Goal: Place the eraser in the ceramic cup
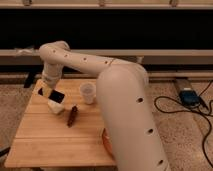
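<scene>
One big pale arm (pixel 120 100) sweeps over the wooden table (pixel 40 145). The white cup (pixel 88 93) stands upright toward the back, and left of it, near but apart, the gripper (pixel 49 92) hangs with its jaws closed on the black eraser (pixel 53 95), tilted well above a beige block (pixel 56 108). It looks like the carry step: next comes a short shift right, bringing the eraser over the cup's rim, lining it up to fit, then letting go.
</scene>
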`<state>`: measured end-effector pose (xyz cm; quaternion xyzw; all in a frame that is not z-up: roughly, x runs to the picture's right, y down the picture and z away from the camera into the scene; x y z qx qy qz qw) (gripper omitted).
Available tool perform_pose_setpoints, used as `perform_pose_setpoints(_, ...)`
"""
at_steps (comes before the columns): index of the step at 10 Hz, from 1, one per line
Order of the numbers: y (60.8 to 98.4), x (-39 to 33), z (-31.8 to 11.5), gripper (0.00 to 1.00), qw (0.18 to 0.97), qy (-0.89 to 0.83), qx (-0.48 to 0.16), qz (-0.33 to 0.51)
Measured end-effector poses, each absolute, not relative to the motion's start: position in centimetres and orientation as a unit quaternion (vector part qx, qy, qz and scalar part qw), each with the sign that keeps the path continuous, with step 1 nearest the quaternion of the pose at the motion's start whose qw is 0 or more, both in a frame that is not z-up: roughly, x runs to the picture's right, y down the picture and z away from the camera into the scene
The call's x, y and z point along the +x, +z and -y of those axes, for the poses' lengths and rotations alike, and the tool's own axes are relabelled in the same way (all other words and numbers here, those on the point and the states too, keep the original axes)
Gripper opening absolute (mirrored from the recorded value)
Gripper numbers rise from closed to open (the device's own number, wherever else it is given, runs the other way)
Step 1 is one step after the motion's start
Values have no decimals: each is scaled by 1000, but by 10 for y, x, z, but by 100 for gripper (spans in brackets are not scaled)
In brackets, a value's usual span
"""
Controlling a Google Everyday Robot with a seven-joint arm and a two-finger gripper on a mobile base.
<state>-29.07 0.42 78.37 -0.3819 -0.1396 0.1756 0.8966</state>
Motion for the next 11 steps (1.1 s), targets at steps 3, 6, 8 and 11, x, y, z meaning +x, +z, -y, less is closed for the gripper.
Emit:
perform_pose_setpoints(3, 815, -247, 23, 0, 907, 175, -345, 166)
perform_pose_setpoints(6, 829, -213, 36, 0, 911, 195, -307, 193)
perform_pose_setpoints(8, 826, -209, 48, 0, 912, 202, -282, 218)
perform_pose_setpoints(11, 816, -206, 68, 0, 908, 207, -253, 261)
